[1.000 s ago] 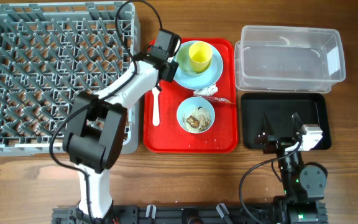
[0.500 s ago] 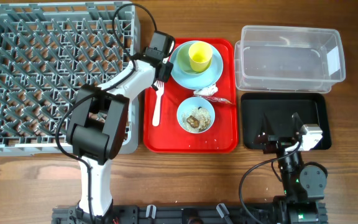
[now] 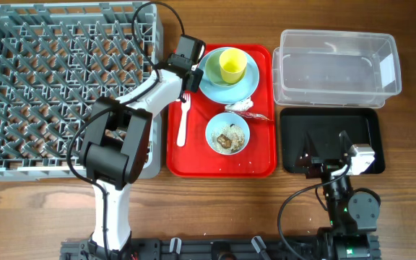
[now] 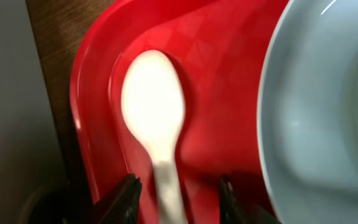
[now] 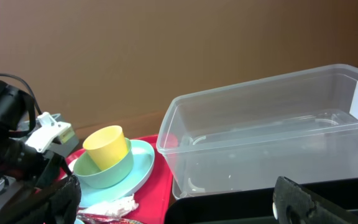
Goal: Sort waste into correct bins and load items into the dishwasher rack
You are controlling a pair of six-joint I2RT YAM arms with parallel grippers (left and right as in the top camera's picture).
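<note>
White spoon point(image 4: 153, 118) on red tray point(image 4: 92, 93) | left fingers point(image 4: 126, 196) spread astride its handle | right fingers point(image 5: 303, 199) spread wide

The left arm point(image 3: 157, 92), centre-left in the overhead view, has white links joined by rounded black joint housings, on a white base column near the lower edge. A black cable point(image 3: 134, 20) loops along it to a black camera module point(image 3: 188, 49). The right arm point(image 3: 352, 206), lower right, is black with a white block point(image 3: 362, 157). The left gripper point(image 4: 176, 199) and right gripper point(image 5: 173, 202) have matt black fingers point(image 4: 124, 198).
</note>
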